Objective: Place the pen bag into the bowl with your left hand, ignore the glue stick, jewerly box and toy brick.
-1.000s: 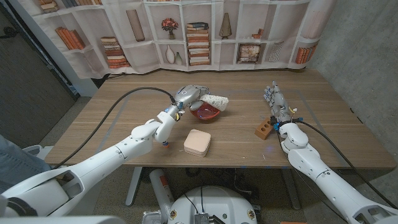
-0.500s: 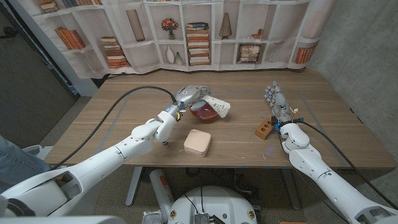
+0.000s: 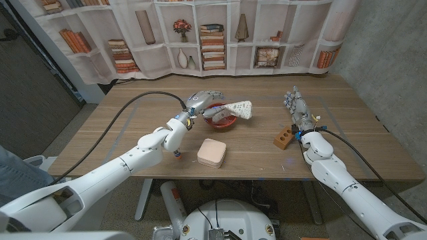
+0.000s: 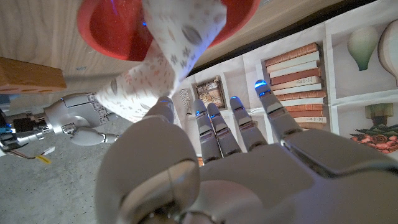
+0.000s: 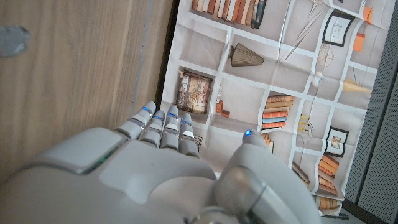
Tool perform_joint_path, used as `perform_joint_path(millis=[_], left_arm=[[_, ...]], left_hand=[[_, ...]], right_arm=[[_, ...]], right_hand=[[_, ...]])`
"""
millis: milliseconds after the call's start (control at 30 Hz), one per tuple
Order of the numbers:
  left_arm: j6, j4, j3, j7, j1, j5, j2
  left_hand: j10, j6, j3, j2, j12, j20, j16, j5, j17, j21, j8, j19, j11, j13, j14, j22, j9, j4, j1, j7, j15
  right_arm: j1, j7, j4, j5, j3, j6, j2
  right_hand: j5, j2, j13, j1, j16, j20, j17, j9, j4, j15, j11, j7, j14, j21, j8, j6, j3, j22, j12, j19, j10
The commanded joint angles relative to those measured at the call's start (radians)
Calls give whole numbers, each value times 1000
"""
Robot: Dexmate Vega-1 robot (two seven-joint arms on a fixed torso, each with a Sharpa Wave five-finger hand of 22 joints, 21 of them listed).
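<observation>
Head view first: the left hand (image 3: 200, 101) sits just beside the red bowl (image 3: 220, 117), and the pen bag (image 3: 235, 109) lies across the bowl's rim, one end down in the bowl, the other end sticking out to the right. Whether the fingers have hold of the bag is hard to call from up here. The pink jewelry box (image 3: 211, 153) rests on the table (image 3: 120, 133) in front of the bowl, the orange toy brick (image 3: 283, 139) sits off to the right, and the right hand (image 3: 297, 110) stands just beyond the brick, fingers straight and apart, holding nothing.

Left wrist view now: fingers (image 4: 214, 127) stretched out, the bag (image 4: 168, 59) draped from the bowl (image 4: 112, 31) down toward the thumb; actual contact is unclear. The brick (image 4: 28, 73) is cut off at the edge.

Right wrist view: the right hand (image 5: 161, 168), fingers (image 5: 158, 127) extended side by side, gripping nothing, table (image 5: 74, 74) alongside.
</observation>
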Motion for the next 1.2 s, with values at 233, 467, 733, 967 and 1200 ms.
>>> perform_joint_path(millis=[233, 467, 733, 967, 1200], left_arm=[[6, -36, -45, 3, 40, -52, 14], [13, -45, -60, 19, 54, -62, 15], [19, -64, -83, 33, 71, -91, 15], [27, -90, -95, 24, 78, -100, 22], [38, -110, -103, 19, 87, -105, 22]], left_hand=[[-9, -12, -14, -4, 1, 6, 8, 9, -2, -10, -7, -17, 7, -3, -14, 3, 3, 26, -42, 2, -44], [-11, -15, -18, -2, 2, 8, 10, 12, -4, -14, -10, -21, 6, -5, -16, 4, 2, 34, -54, 3, -43], [-2, -13, -18, 4, 7, 7, 14, 15, -6, -16, -10, -20, 7, -7, -10, 4, 2, 41, -64, 1, -45], [-7, -21, -19, 8, 6, 8, 11, 17, -9, -20, -15, -26, 6, -9, -20, 4, 1, 45, -70, 2, -39], [-23, -43, -22, 8, 4, 18, 7, 20, -16, -41, -27, -67, 11, -13, -38, 5, 0, 50, -81, 4, -31]], right_arm=[[-6, -7, -21, -5, -2, -11, -5], [-7, -7, -25, -8, -4, -11, -5], [-7, -12, -31, -14, -7, -9, -4], [-16, -18, -41, -16, -5, -6, -5], [-26, -25, -51, -18, -3, -5, -7]], right_hand=[[1, 7, 5, 3, 0, -5, 6, 5, -3, -2, -3, -3, 8, -6, -1, 11, -2, 5, 0, 13, 5], [1, 8, 5, 3, 0, -5, 6, 5, -3, -1, -1, -3, 8, -7, -1, 11, -2, 5, 1, 13, 6], [1, 9, 5, 3, 0, -5, 6, 5, -4, -1, -2, -3, 9, -9, -1, 12, -3, 5, 1, 13, 7], [0, 10, 5, 3, 0, -6, 6, 5, -5, -1, -3, -2, 9, -10, -1, 12, -3, 5, 0, 14, 6], [0, 11, 5, 4, 0, -5, 6, 5, -5, -2, 0, -3, 9, -11, -1, 12, -3, 5, 0, 14, 7]])
